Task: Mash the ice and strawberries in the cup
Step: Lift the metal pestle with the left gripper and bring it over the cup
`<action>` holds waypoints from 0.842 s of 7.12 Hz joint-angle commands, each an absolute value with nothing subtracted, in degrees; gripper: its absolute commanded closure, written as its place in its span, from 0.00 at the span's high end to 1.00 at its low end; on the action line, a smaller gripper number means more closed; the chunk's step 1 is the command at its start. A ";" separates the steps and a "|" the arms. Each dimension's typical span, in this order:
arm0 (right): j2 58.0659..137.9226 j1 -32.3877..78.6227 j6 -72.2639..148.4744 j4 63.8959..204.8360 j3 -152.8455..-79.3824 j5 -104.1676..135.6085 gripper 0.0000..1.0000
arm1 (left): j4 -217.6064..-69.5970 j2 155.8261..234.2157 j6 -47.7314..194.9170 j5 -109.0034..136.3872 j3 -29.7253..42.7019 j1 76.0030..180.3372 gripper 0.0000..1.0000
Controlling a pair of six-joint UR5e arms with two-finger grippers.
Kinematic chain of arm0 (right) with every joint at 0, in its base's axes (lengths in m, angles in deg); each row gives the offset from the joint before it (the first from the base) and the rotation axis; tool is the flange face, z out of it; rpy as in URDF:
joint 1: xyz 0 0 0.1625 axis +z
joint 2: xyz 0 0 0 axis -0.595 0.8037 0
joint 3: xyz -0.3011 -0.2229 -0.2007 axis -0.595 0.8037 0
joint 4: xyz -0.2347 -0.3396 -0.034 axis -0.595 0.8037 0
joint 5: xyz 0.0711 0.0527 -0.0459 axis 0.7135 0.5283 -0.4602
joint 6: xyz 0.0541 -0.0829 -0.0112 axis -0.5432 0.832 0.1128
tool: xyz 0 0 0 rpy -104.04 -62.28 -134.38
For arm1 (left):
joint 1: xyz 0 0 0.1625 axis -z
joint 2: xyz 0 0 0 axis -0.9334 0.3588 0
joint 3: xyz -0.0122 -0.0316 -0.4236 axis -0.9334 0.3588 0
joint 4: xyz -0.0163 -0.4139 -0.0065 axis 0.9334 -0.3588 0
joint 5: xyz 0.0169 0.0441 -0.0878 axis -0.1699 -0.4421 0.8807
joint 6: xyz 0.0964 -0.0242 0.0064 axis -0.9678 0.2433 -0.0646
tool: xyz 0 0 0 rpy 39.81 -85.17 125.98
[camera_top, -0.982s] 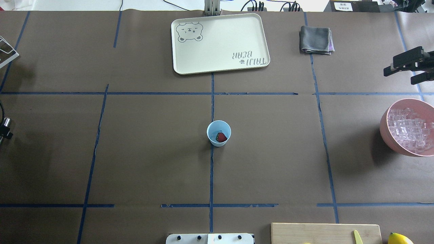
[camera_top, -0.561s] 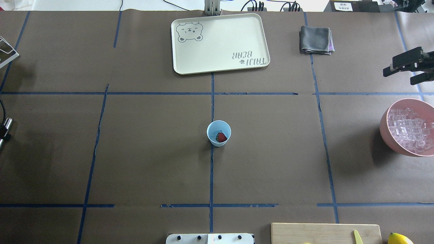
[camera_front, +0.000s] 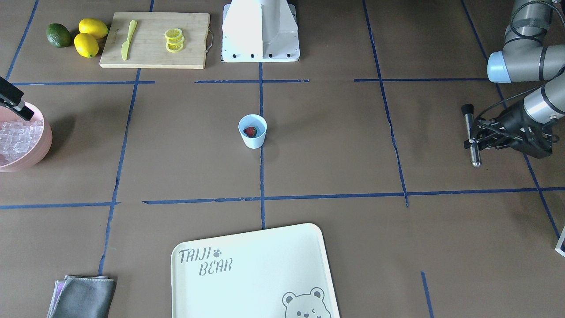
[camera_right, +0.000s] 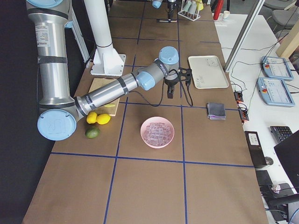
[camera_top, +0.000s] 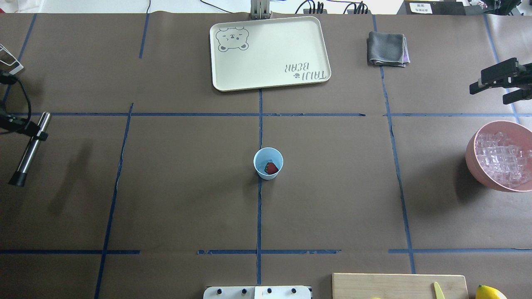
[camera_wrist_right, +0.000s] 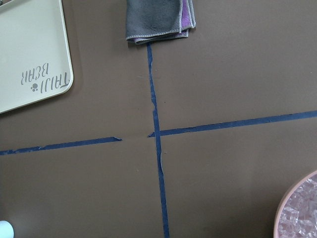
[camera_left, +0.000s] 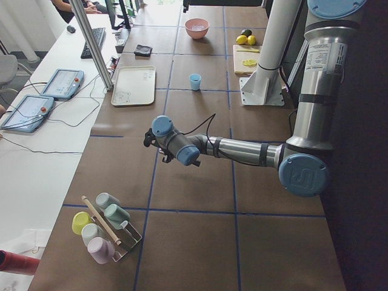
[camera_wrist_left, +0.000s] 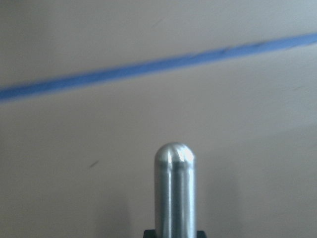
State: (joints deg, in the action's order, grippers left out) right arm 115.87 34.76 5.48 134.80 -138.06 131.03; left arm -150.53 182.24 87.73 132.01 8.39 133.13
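Observation:
The pale blue cup (camera_top: 268,163) (camera_front: 252,130) stands upright at the table's middle, and one red strawberry (camera_top: 271,167) (camera_front: 250,131) lies inside it. The ice (camera_top: 503,160) (camera_front: 13,137) fills the pink bowl (camera_top: 471,160) at the right edge. At the far left, above the table, my left gripper (camera_top: 37,133) (camera_front: 476,140) is shut on a steel rod with a black tip (camera_top: 29,151) (camera_wrist_left: 175,193). My right gripper (camera_top: 490,93) hovers open and empty just beyond the bowl.
A cream bear tray (camera_top: 270,52) and a folded grey cloth (camera_top: 387,48) lie at the far side. A cutting board (camera_front: 154,39) with lemon slices and a yellow knife, two lemons (camera_front: 90,37) and an avocado (camera_front: 58,35) sit by the robot's base (camera_front: 260,31). A rack of cups (camera_left: 106,227) stands at the left end.
My left gripper has swung in from the left edge with the steel rod, which now shows at full length. The right gripper, cup and bowl have stayed put.

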 commanded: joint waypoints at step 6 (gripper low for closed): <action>117.48 34.77 5.39 134.96 -137.82 132.35 1.00 | -174.58 198.63 96.66 85.13 21.51 103.94 0.00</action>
State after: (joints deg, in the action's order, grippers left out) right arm 116.78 34.76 5.39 134.99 -137.79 132.08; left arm -166.77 198.39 96.85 100.73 21.27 111.59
